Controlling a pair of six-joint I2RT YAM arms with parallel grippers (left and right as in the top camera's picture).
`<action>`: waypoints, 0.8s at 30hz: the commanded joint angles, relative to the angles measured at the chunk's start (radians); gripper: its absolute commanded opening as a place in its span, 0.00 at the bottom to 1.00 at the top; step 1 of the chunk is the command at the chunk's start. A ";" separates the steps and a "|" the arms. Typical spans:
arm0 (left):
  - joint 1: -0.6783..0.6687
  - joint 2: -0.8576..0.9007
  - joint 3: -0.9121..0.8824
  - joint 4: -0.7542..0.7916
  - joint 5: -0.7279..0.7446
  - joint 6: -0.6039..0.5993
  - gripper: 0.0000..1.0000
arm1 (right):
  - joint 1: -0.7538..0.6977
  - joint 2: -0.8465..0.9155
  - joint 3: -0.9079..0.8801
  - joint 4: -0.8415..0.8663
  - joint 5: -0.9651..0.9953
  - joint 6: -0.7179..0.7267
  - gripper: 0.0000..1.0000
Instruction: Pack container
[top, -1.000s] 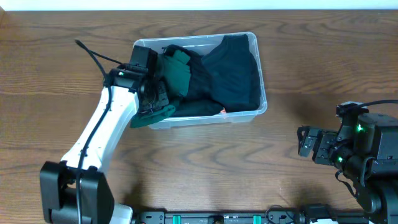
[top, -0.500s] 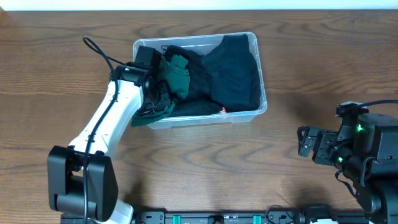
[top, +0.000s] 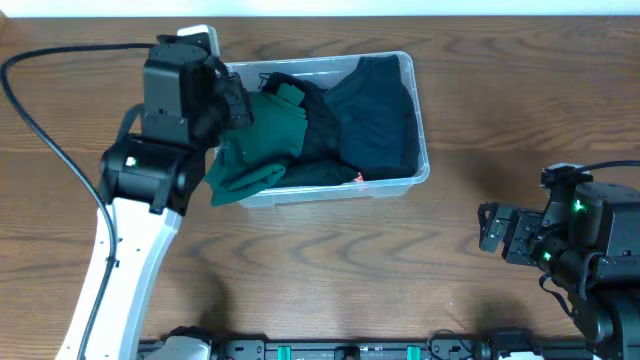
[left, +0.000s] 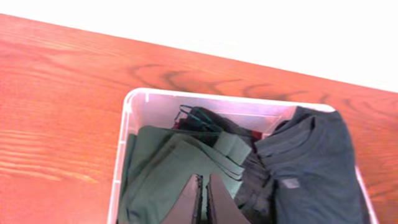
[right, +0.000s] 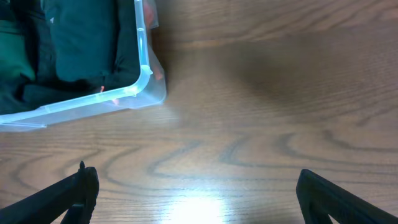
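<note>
Wooden table (top: 320, 280), full container (top: 424, 150); left gripper (left: 204, 182) visibly pinched together only in wrist view; right gripper (right: 196, 180) wide.

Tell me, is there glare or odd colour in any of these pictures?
Right wrist view: a bright glare patch on the table near the bottom edge. Left wrist view: the table looks reddish, the background beyond it washed-out white. Overhead view: even light, brown table.

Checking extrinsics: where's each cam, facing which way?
Overhead: above the table, straight down on the container; left arm, right arm show.
Left wrist: over the container's left end, tilted toward the table's far edge; shut left gripper shows.
Right wrist: low right of the container, looking toward its corner; open right gripper shows.
Shared: all three see the container.
</note>
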 joint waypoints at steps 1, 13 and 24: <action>-0.002 0.113 -0.016 -0.007 -0.019 0.050 0.06 | -0.007 -0.002 -0.003 0.000 0.003 -0.013 0.99; -0.002 0.342 -0.016 0.019 0.075 0.151 0.06 | -0.007 -0.002 -0.003 -0.001 0.003 -0.013 0.99; -0.002 0.492 -0.016 0.129 0.069 0.154 0.06 | -0.007 -0.002 -0.003 0.000 0.003 -0.013 0.99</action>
